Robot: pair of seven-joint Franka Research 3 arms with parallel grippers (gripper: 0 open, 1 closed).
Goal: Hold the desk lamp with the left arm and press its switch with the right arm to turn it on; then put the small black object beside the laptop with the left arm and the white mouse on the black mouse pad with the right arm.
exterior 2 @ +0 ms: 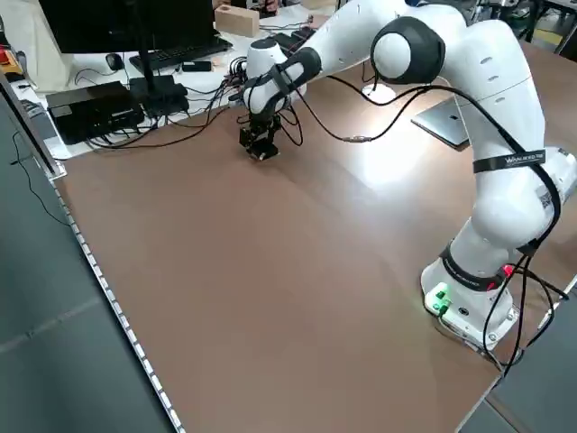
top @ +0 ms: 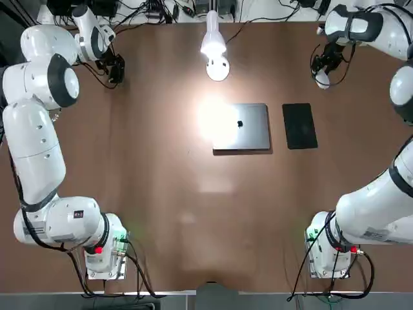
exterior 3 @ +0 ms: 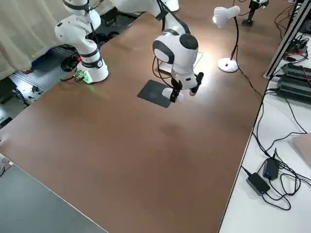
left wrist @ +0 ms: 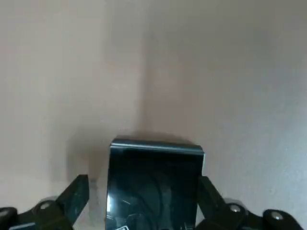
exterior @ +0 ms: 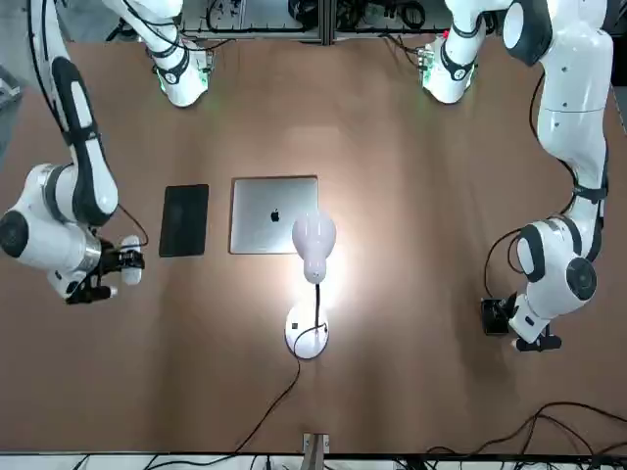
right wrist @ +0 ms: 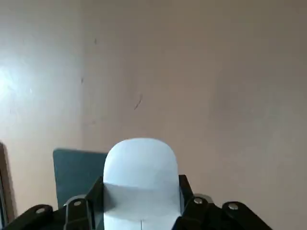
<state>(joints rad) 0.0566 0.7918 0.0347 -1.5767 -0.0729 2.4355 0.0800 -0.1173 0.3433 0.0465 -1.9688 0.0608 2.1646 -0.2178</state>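
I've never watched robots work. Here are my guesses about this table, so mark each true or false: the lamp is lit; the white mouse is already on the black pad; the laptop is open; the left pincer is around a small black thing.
1. The desk lamp is lit. True: a bright patch falls on the table.
2. The white mouse lies on the black mouse pad. False: the right pincer holds it, off to the side of the pad.
3. The laptop is open. False: its lid is closed flat.
4. The left pincer is around the small black object. True: its fingers stand open on either side.
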